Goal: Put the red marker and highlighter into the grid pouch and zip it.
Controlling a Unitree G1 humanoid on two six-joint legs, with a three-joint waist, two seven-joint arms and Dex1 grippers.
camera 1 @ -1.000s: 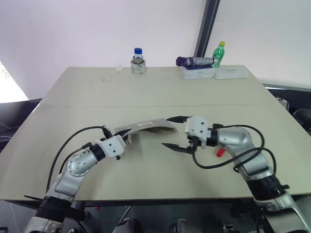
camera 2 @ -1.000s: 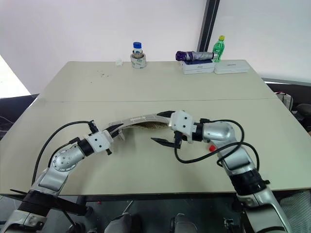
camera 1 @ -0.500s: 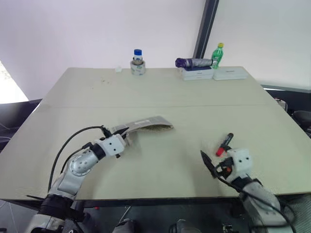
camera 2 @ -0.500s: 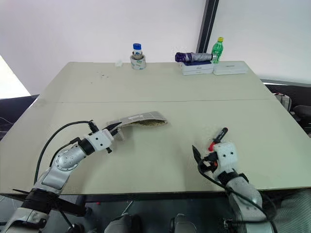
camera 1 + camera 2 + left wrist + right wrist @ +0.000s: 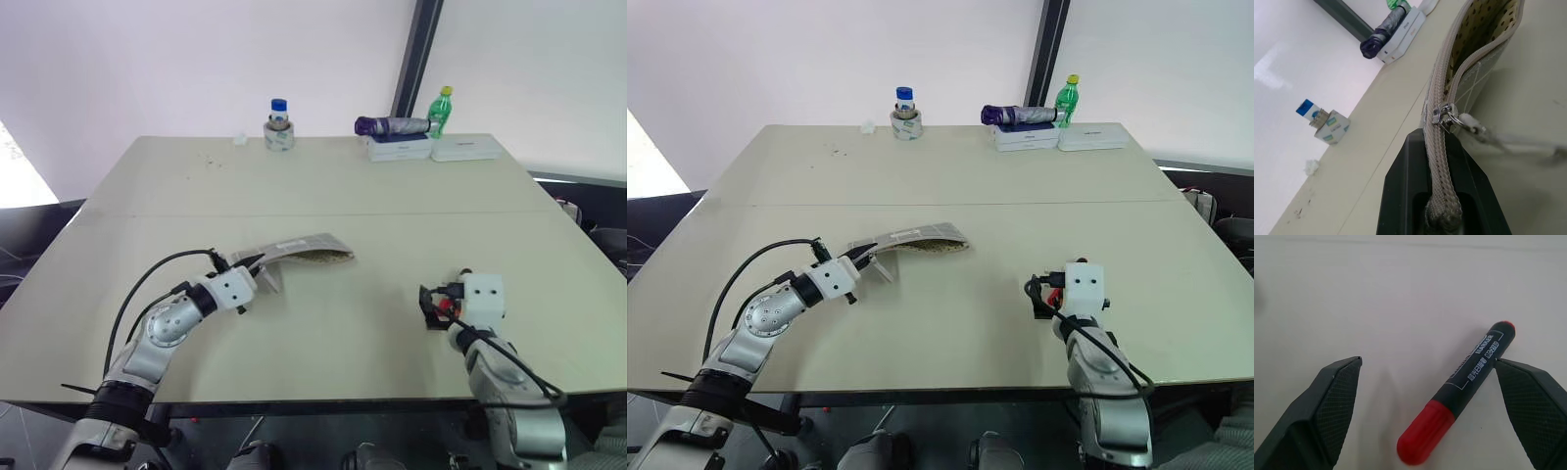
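Observation:
The grid pouch (image 5: 306, 254) lies at the table's middle left, its mouth open and its dotted lining (image 5: 1484, 29) showing. My left gripper (image 5: 1435, 139) is shut on the pouch's zipper end, just behind the metal zipper pull (image 5: 1443, 114). The red marker (image 5: 1459, 389), with a dark barrel and a red cap, lies flat on the table near the front right. My right gripper (image 5: 1427, 361) stands open over it, one finger on each side and neither touching it. In the head views that gripper (image 5: 431, 305) hides most of the marker. The highlighter is out of view.
Along the beige table's (image 5: 323, 186) far edge stand a blue-capped jar on a tape roll (image 5: 279, 124), a purple folded umbrella on white boxes (image 5: 394, 127) and a green bottle (image 5: 444, 108). A seam crosses the tabletop behind the pouch.
My right arm swung away from the pouch's mouth, to the right and down, and turned to face the marker. The left gripper kept its hold on the pouch.

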